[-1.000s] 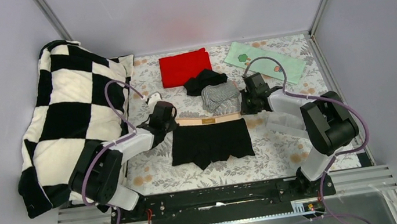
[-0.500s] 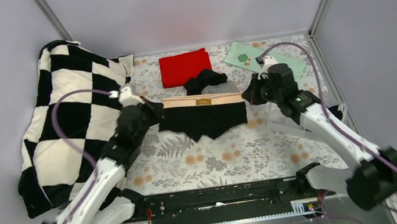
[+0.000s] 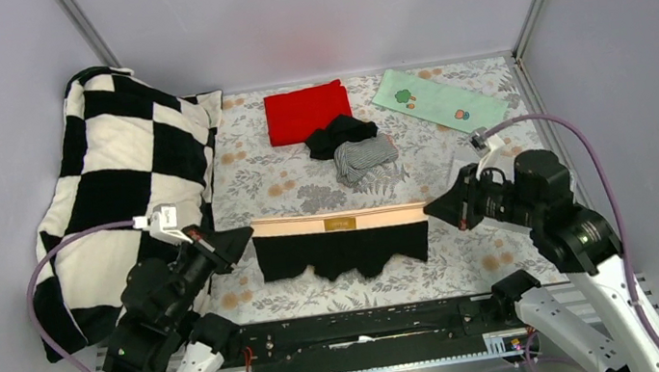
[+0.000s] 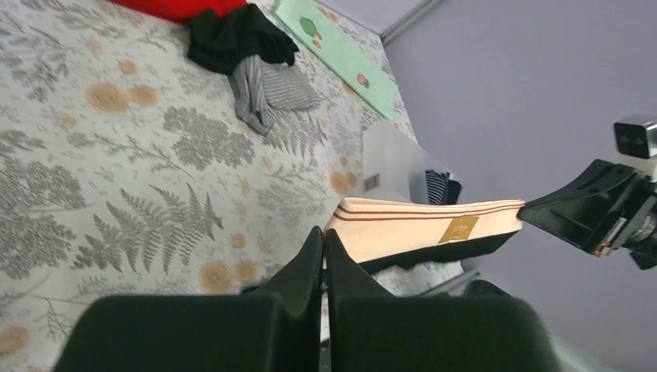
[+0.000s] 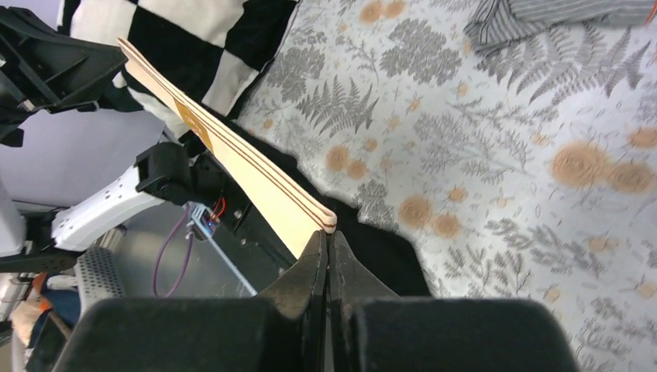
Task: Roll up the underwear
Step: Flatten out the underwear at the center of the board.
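Black underwear (image 3: pixel 344 247) with a cream waistband (image 3: pixel 338 222) hangs stretched in the air between both grippers, above the near part of the table. My left gripper (image 3: pixel 245 237) is shut on the waistband's left end (image 4: pixel 352 225). My right gripper (image 3: pixel 433 208) is shut on its right end (image 5: pixel 310 217). A crumpled black brief (image 3: pixel 339 133) and a grey pinstriped brief (image 3: pixel 366 157) lie together mid-table; both also show in the left wrist view, the black brief (image 4: pixel 236 35) and the grey one (image 4: pixel 271 89).
A red cloth (image 3: pixel 306 111) lies at the back centre, a pale green printed cloth (image 3: pixel 437 103) at the back right. A black-and-white checked pillow (image 3: pixel 117 191) fills the left side. A clear plastic box (image 4: pixel 395 159) sits at the right. The floral table cover (image 3: pixel 295 176) spans the table.
Both arms have lifted the black underwear off the table, raised it, and then pulled it toward the near edge, held taut by its waistband. The other cloths have not moved.
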Controlling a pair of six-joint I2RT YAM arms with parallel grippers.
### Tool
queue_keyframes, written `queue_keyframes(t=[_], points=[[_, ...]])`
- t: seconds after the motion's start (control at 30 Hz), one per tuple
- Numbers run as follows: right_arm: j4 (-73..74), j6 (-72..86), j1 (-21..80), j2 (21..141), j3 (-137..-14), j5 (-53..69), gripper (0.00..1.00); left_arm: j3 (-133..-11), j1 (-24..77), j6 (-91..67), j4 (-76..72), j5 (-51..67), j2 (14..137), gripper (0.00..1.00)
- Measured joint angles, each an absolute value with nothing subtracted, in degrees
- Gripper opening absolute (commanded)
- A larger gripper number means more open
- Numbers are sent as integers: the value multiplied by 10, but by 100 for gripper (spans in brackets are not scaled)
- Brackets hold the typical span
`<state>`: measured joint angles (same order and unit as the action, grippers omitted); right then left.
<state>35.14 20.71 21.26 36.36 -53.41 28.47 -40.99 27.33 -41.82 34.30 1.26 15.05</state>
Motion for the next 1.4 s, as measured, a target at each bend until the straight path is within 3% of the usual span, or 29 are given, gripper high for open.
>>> queue_keyframes(t=[0.13,0.23,0.43,0.63,0.73,0.83,1.0,1.07,1.17,1.4], points=[[387,223,213,339,-529,278,0,-412,273,-444,367,29,147,0],[359,236,213,372,-481,247,0,-346,273,-462,302,28,210,0],[186,256,212,639,-345,153,0,-207,273,-466,105,-9,520,0],[65,253,212,814,-360,110,0,-264,273,-448,-62,-40,782,0],[29,245,211,852,-391,88,0,-301,273,-440,-101,-63,838,10],[8,239,211,867,-414,65,13,-313,273,-431,-114,-87,853,33],[-4,227,210,893,-444,34,49,-340,273,-414,-115,-119,863,56],[-2,222,210,893,-449,13,60,-350,273,-411,-108,-135,860,64],[15,219,210,878,-453,-17,64,-356,273,-414,-78,-162,837,68],[77,218,216,809,-507,-34,58,-358,273,-462,51,-210,714,70]])
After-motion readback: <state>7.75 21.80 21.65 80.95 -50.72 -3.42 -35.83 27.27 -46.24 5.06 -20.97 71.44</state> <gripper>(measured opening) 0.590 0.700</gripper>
